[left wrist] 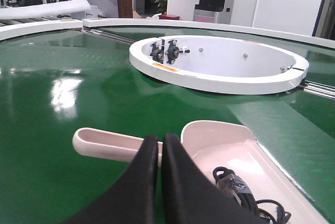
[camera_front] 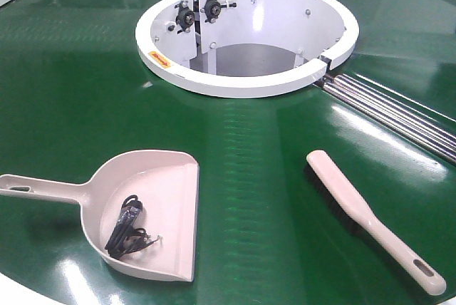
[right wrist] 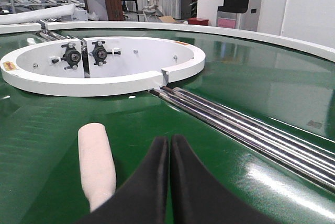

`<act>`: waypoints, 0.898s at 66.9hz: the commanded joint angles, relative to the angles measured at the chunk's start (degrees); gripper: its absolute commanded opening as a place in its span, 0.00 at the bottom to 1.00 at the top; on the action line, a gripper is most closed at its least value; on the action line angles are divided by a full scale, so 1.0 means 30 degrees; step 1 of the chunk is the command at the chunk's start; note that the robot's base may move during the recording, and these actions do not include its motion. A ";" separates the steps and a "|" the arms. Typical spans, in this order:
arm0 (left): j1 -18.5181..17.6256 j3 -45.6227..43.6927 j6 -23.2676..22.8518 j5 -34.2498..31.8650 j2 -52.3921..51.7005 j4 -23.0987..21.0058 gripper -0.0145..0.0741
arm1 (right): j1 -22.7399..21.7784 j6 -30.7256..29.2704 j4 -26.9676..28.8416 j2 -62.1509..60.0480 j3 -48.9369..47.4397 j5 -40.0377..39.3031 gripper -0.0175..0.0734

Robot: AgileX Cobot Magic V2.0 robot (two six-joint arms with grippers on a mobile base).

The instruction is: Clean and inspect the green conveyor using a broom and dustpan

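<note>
**Both tools down, both grippers empty: the pick-up comes first**

With its black fingers pressed together and holding nothing, the left gripper hangs low over the dustpan, just above where the handle joins the pan. The right gripper is the same, jaws closed on nothing, poised by the broom, whose rounded tip shows just to the left of its fingers.

Both tools lie flat on the conveyor, well apart: the dustpan to the left, mouth facing right, handle running off left; the broom to the right, lying on a slant with its dark bristles on the left edge and its slotted handle end nearest the rim. A tangle of black cord sits inside the pan, so some debris looks collected already. Whether this is the start of a sweep or a pause between passes, I cannot tell.

The next move, as I judge it, calls for each gripper to open, drop onto its handle and close. Both handles lie flat on the glossy belt, leaving little room beneath for a finger.

Beyond the tools stands the white ring housing, with steel rollers running from it at the seam. A sweep crossing those rollers could snag the bristles. Nothing blocks either handle.
</note>
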 commanded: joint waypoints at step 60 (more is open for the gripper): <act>-0.0074 0.0600 -0.0202 -0.1358 -0.0265 -0.0042 0.15 | -0.0100 -0.0005 -0.0211 -0.0225 0.0402 -0.1478 0.18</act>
